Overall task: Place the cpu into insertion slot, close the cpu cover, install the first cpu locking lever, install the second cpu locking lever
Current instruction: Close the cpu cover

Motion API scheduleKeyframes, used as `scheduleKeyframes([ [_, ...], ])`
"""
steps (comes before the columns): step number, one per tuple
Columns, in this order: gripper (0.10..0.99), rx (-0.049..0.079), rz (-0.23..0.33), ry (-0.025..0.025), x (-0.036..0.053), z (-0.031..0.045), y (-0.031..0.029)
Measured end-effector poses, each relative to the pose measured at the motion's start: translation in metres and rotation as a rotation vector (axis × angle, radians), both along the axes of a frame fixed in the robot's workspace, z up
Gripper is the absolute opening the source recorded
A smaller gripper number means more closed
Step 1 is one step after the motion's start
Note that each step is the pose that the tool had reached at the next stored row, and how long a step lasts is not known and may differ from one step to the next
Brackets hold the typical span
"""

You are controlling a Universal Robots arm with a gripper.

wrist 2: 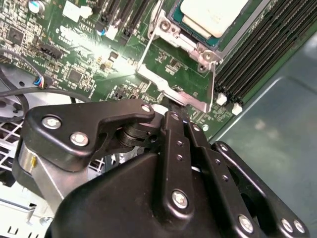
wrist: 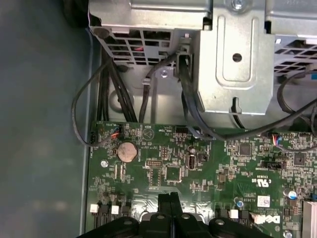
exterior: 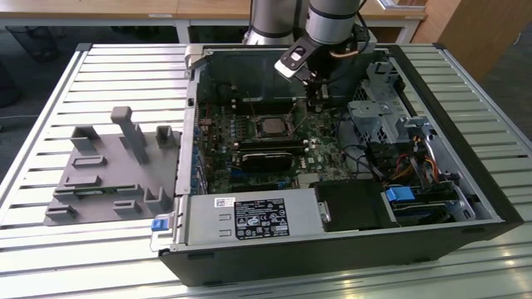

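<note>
The cpu [exterior: 272,126] lies flat in its socket on the green motherboard, and its silver-grey top [wrist 2: 213,15] shows in the second wrist view. The cpu cover [wrist 2: 173,89], a silvery frame with a window, is swung open away from the socket, with green board visible through the window. My gripper [exterior: 316,107] hangs over the board on the exterior view's right of the socket. Its black fingers are pressed together, and their tips [wrist 2: 171,113] sit right at the cover's outer edge. In the first wrist view the shut gripper [wrist: 170,198] points down at the board.
The open black computer case [exterior: 465,187] lies on a slatted white table. A silver drive cage [exterior: 374,115] with cables [wrist: 193,114] stands close beside the gripper. Black memory slots [wrist 2: 257,49] flank the socket. A grey fixture [exterior: 108,168] sits outside the case at the exterior view's left.
</note>
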State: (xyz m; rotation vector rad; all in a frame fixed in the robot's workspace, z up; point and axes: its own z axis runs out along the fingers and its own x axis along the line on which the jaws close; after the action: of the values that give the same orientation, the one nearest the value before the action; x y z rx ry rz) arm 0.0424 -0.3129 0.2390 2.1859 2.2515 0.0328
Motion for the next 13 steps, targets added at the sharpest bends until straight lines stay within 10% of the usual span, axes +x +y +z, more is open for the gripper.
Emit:
scheduleKeyframes([
  [13, 0.106, 0.000, 0.000, -0.0001, -0.0225, 0.0000, -0.0025],
])
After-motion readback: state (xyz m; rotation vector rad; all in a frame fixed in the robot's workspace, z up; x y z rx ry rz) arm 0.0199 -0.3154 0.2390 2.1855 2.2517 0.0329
